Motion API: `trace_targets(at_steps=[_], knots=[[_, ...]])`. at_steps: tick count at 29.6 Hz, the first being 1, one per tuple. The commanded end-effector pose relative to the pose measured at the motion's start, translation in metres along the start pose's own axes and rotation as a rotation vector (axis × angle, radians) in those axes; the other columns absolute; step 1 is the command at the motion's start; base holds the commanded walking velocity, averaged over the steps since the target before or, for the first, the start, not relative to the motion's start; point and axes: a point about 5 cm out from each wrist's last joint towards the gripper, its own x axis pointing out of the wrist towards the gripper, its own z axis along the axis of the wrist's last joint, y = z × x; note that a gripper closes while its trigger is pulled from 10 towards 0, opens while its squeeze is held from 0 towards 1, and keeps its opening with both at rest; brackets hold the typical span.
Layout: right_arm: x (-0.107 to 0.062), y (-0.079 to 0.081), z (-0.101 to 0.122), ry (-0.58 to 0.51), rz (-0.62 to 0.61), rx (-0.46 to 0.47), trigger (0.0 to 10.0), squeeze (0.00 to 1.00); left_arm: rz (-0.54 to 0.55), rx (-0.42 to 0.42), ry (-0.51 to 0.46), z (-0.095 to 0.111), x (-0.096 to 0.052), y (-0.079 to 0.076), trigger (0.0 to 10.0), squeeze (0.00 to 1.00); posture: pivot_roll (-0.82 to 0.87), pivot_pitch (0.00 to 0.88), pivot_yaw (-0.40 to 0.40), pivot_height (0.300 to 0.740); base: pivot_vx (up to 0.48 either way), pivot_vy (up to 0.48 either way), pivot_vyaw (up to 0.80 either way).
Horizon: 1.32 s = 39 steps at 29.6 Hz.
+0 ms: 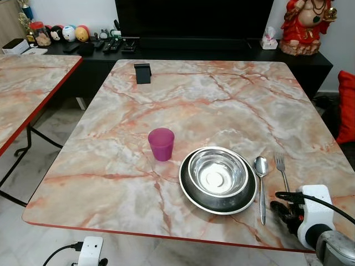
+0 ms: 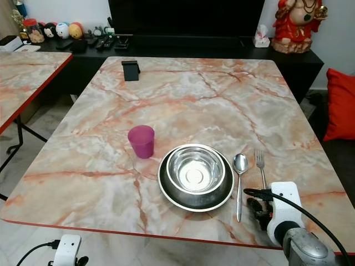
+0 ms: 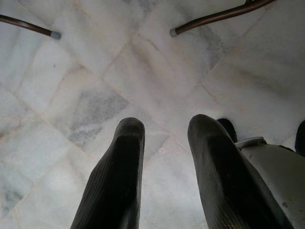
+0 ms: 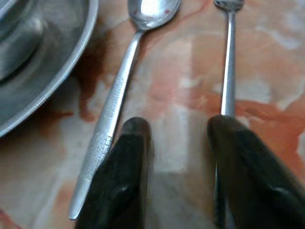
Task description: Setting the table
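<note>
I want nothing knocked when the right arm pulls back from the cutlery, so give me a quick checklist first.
1. Right tool open, holding nothing: ok.
2. Silver metal fork lying flat on the marble table: ok, though one finger covers its handle; contact cannot tell.
3. Silver metal spoon beside the fork, apart from it: ok.
4. Steel bowl inside the dark round plate: ok.
5. Purple plastic cup upright: ok.
6. Left tool idle over the floor: ok.

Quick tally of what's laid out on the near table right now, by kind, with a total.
Cup, pink: 1
Plate, dark: 1
Bowl, steel, sitting in the plate: 1
Spoon: 1
Fork: 1
Black stand at the far edge: 1
Total: 6
</note>
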Motion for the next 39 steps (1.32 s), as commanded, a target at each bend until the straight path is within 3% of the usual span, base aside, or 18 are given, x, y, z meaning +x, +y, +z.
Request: trace_targets(at_steps=[1, 12, 15, 18, 30, 37, 39], knots=[[0.000, 0.001, 0.000, -0.011, 0.048, 0.050, 10.0, 0.00, 0.000, 0.018, 0.028, -0.006, -0.001, -0.001, 10.0, 0.00, -0.06, 0.009, 0.037, 0.740, 0.000, 0.000, 0.00], [-0.007, 0.001, 0.008, -0.036, 0.095, 0.020, 10.0, 0.00, -0.001, 0.017, 0.032, -0.007, -0.001, -0.002, 10.0, 0.00, -0.06, 0.007, 0.035, 0.740, 0.000, 0.000, 0.00], [-0.007, 0.000, 0.008, -0.028, 0.092, -0.011, 10.0, 0.00, -0.001, 0.017, 0.032, -0.007, -0.001, -0.002, 10.0, 0.00, -0.06, 0.007, 0.035, 0.740, 0.000, 0.000, 0.00], [-0.007, 0.000, 0.006, 0.006, 0.068, -0.120, 10.0, 0.00, -0.002, 0.018, 0.030, -0.007, -0.001, -0.003, 10.0, 0.00, -0.06, 0.006, 0.032, 0.740, 0.000, 0.000, 0.00], [-0.012, 0.006, 0.035, -0.096, 0.091, -0.140, 10.0, 0.00, -0.004, 0.010, 0.023, -0.006, -0.001, -0.004, 10.0, 0.00, -0.07, 0.020, 0.026, 0.740, 0.000, 0.000, 0.00], [-0.014, 0.008, 0.038, -0.094, 0.105, -0.179, 10.0, 0.00, -0.004, 0.007, 0.028, -0.007, -0.001, -0.004, 10.0, 0.00, -0.07, 0.024, 0.024, 0.740, 0.000, 0.000, 0.00], [-0.015, 0.010, 0.033, -0.059, 0.113, -0.227, 10.0, 0.00, -0.003, 0.005, 0.030, -0.007, -0.001, -0.004, 10.0, 0.00, -0.07, 0.027, 0.022, 0.740, 0.000, 0.000, 0.00]])
